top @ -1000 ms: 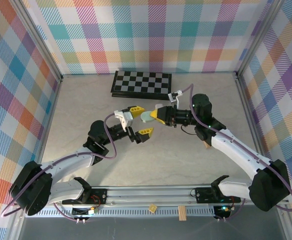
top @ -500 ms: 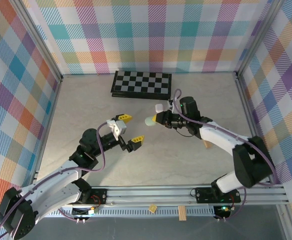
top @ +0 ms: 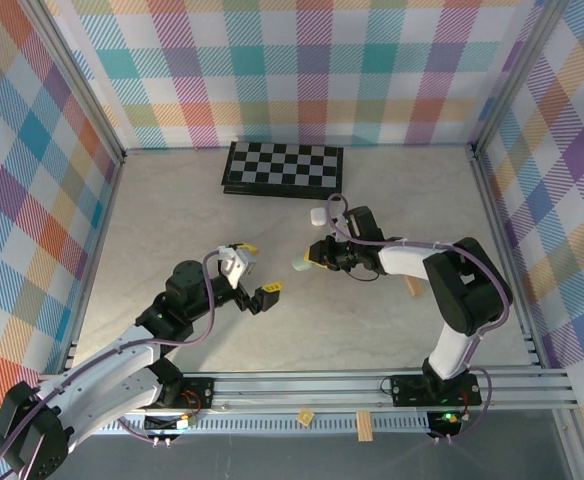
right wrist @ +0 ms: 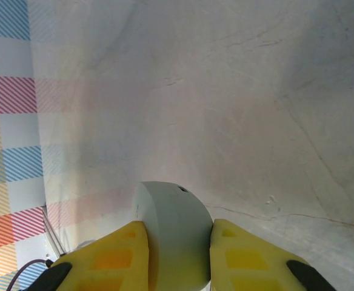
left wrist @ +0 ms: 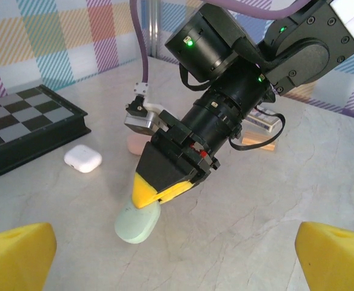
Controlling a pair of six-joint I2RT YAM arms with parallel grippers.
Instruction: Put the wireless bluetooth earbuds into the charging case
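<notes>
— What did your right gripper (top: 310,260) hold?
— It was clamped on the pale green charging case (left wrist: 137,223); my yellow fingertips (right wrist: 113,251) pressed either side of it, low over the table (top: 172,220); whether it touched the surface, or had earbuds inside, I could not tell.
— And your left gripper (top: 260,270)?
— Its jaws stood wide apart around nothing, near the green case and facing it.
— Anything else nearby?
— A white case (top: 318,216) lay between my right gripper and the chessboard (top: 282,166); a pink case (left wrist: 134,144) lay just behind that gripper.
</notes>
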